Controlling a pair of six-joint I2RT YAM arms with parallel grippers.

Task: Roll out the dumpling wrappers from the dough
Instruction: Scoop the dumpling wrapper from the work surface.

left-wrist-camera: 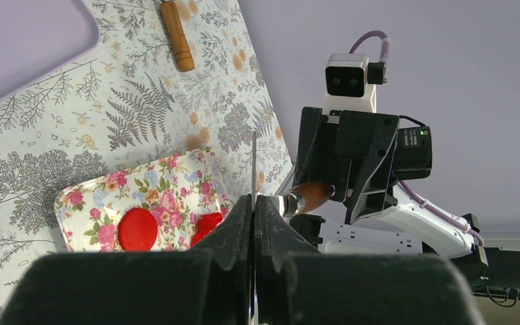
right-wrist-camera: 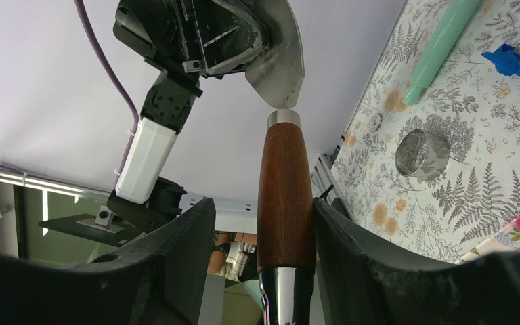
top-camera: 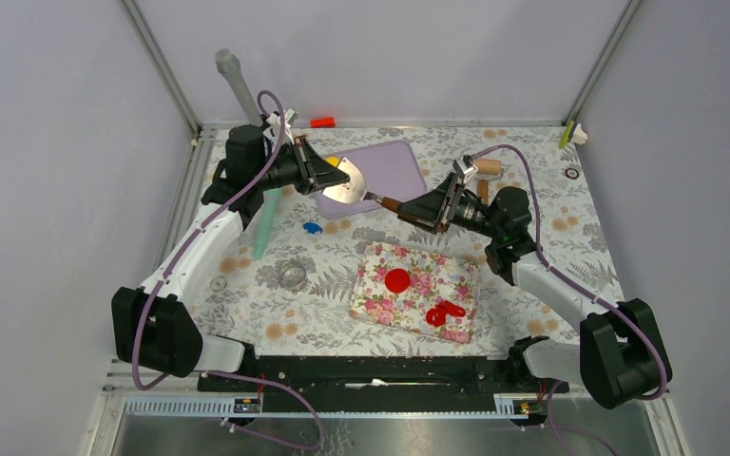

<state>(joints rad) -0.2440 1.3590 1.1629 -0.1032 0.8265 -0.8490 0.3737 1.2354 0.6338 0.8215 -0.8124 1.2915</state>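
Note:
A flat round red dumpling wrapper (top-camera: 397, 280) (left-wrist-camera: 137, 229) lies on the floral tray (top-camera: 371, 294). Ragged red dough scraps (top-camera: 445, 313) (left-wrist-camera: 206, 225) sit near that tray's right end. My left arm holds a metal spatula in the air over the table's back half. My left gripper (top-camera: 328, 173) (left-wrist-camera: 252, 203) is shut on its thin blade (top-camera: 350, 180) (right-wrist-camera: 281, 61). My right gripper (top-camera: 409, 211) (right-wrist-camera: 263, 203) stands open around its wooden handle (top-camera: 392, 203) (right-wrist-camera: 284, 189) (left-wrist-camera: 309, 195). The handle rests against one finger, with a gap to the other.
A lilac board (top-camera: 390, 161) lies under the spatula. A teal rolling pin (top-camera: 268, 223), a blue piece (top-camera: 311, 228) and a round metal cutter (top-camera: 292, 274) (right-wrist-camera: 420, 152) lie at the left. A wooden pin (top-camera: 485, 176) (left-wrist-camera: 176, 37) lies at the back right, a red-orange block (top-camera: 322, 122) at the back edge.

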